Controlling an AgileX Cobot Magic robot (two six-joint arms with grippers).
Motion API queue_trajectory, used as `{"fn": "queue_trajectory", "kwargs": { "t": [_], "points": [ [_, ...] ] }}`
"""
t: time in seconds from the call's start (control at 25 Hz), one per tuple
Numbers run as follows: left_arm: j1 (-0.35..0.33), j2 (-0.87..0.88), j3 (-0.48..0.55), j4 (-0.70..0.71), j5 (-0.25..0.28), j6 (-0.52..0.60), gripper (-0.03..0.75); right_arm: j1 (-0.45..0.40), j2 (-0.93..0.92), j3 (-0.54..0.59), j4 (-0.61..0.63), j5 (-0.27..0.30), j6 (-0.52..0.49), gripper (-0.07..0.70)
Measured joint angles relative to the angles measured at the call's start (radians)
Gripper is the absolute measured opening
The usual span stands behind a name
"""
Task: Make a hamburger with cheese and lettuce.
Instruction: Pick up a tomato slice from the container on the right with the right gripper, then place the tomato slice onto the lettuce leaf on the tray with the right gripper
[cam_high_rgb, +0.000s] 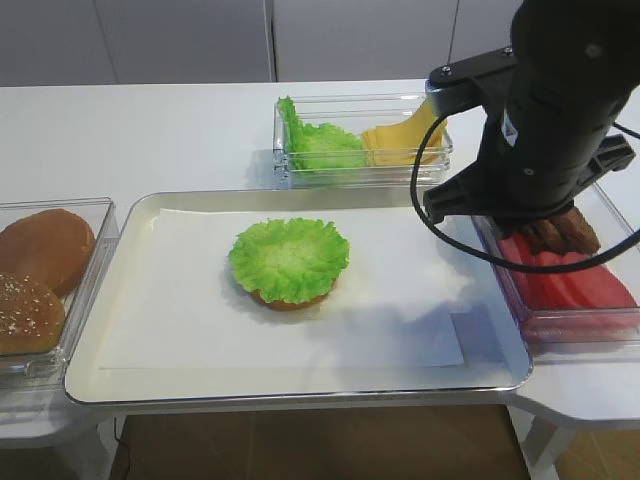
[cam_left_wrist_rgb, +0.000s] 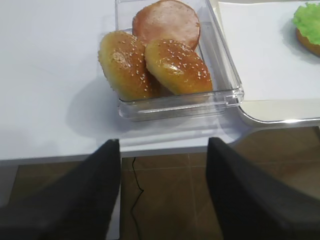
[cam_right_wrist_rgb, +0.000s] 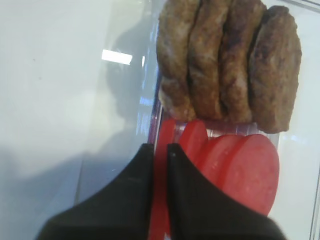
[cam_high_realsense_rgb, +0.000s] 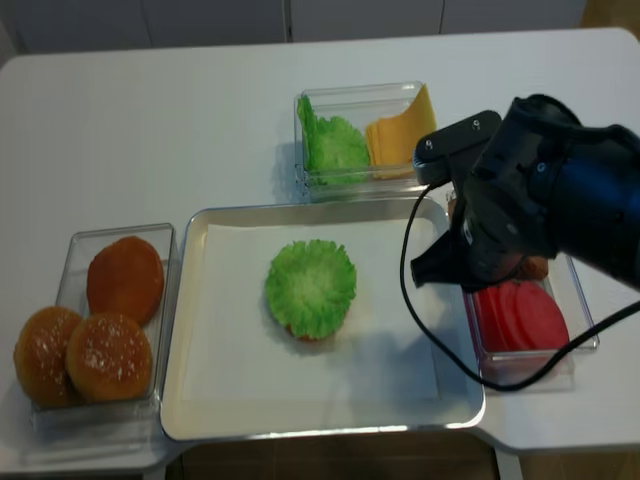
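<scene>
- While the hamburger (cam_high_rgb: 289, 262), a tan bun base under the frilly green lettuce (cam_high_realsense_rgb: 311, 287), sits mid-tray on white paper, the right gripper (cam_right_wrist_rgb: 160, 155) hangs over the clear tomato-and-patty bin (cam_high_rgb: 560, 325), jaws clenched on nothing or perhaps a thin red slice.
- The pale yellow cheese (cam_high_rgb: 400, 138) slices lean in the clear rear box (cam_high_realsense_rgb: 360, 95), untouched.
- The left gripper (cam_left_wrist_rgb: 162, 150) waits off the table edge near the bun box (cam_left_wrist_rgb: 175, 102), jaws released.
- Bare paper rings the stack, so I judge approach room ample.
</scene>
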Motion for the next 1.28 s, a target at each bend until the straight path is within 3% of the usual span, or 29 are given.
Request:
{"fn": "queue_trajectory", "kwargs": {
  "t": [0.4,0.76,1.28],
  "points": [
    [0.0,0.0,0.0,0.0,0.0,0.0,0.404,0.0,-0.107,-0.006,0.008,0.004,0.004,0.06],
    [0.0,0.0,0.0,0.0,0.0,0.0,0.404,0.007,-0.157,-0.143,0.024,0.07,-0.028,0.06],
    [0.0,0.0,0.0,0.0,0.0,0.0,0.404,0.157,-0.005,-0.315,0.006,0.081,-0.043,0.059]
  ]
}}
